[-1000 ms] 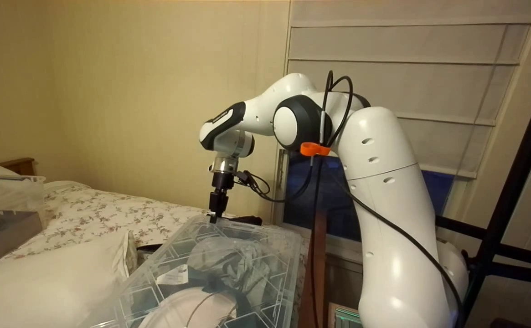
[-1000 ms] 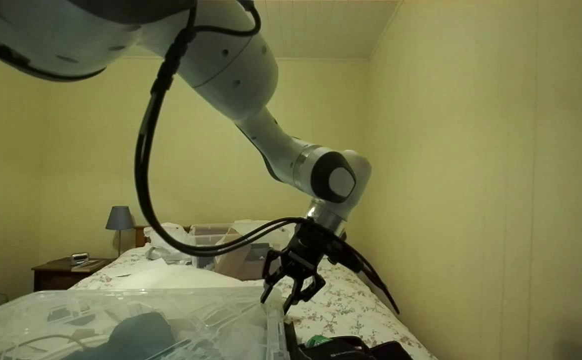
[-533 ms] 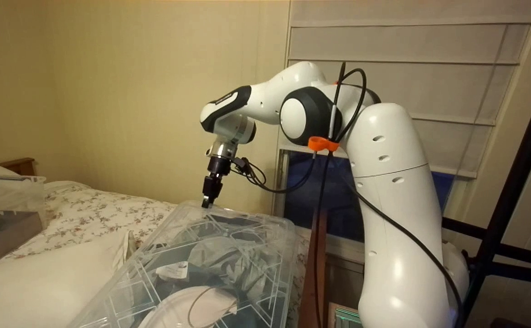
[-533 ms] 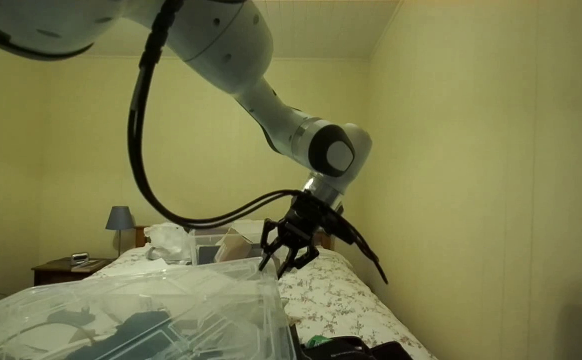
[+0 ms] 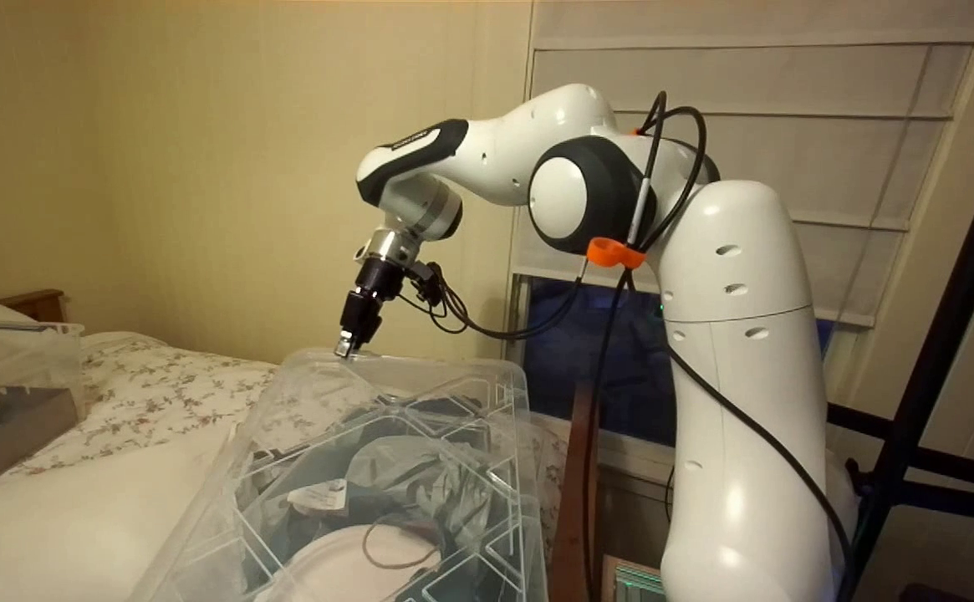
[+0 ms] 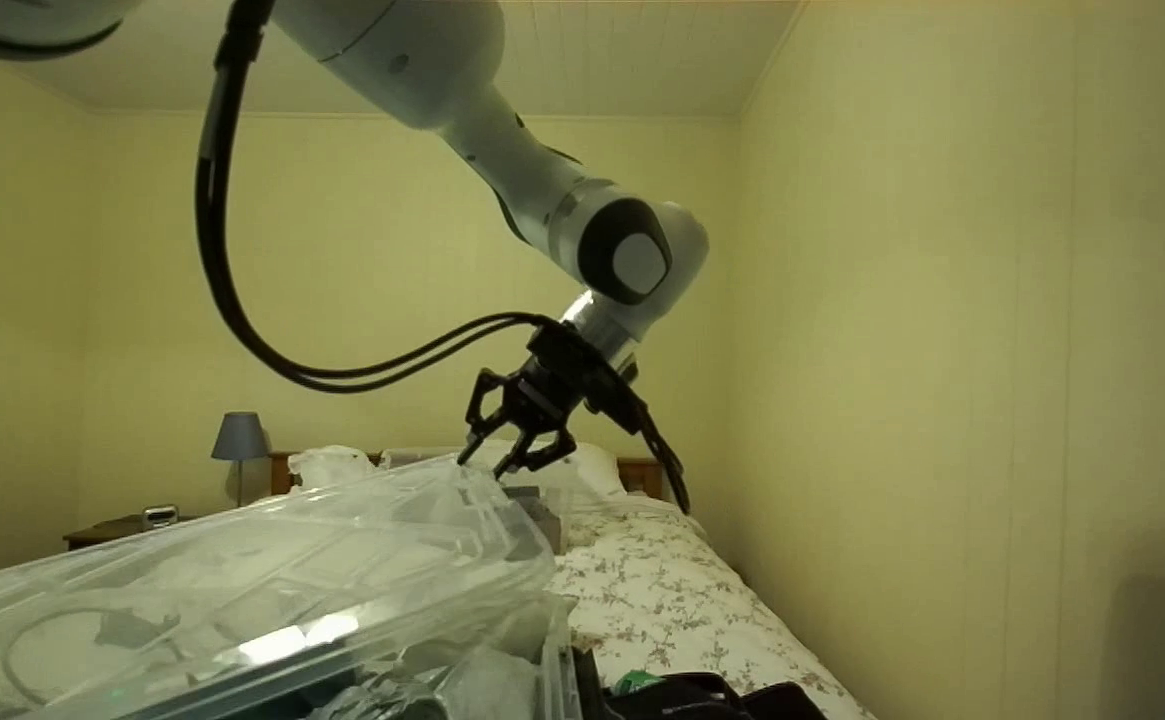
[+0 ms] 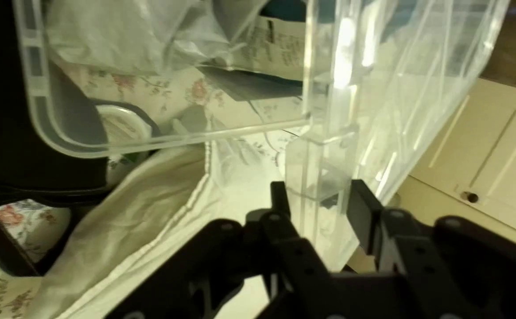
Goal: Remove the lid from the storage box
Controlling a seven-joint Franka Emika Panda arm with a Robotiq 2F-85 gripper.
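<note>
The clear lid (image 5: 328, 389) is tilted, its gripper-side edge raised above the storage box. It shows in both exterior views (image 6: 372, 510). My gripper (image 5: 344, 344) is shut on the lid's raised edge near a corner, also seen in an exterior view (image 6: 482, 467). In the wrist view the fingers (image 7: 319, 190) press on both sides of the clear rim. The clear storage box (image 7: 36, 88) shows its rim at left in the wrist view, with a gap between it and the lid. Grey-green cloth (image 5: 420, 472) and a white round item (image 5: 361, 560) show through the lid.
A bed with floral bedding (image 5: 169, 376) and a white pillow (image 5: 102, 510) lies beside the box. Another clear bin (image 5: 31, 355) stands on the bed. A black bag (image 6: 707, 700) lies right against the box. A wooden post (image 5: 574, 502) stands near the arm.
My gripper has moved up and tilted, toward the left in both exterior views. The lid's held edge has risen with it, opening a gap over the box.
</note>
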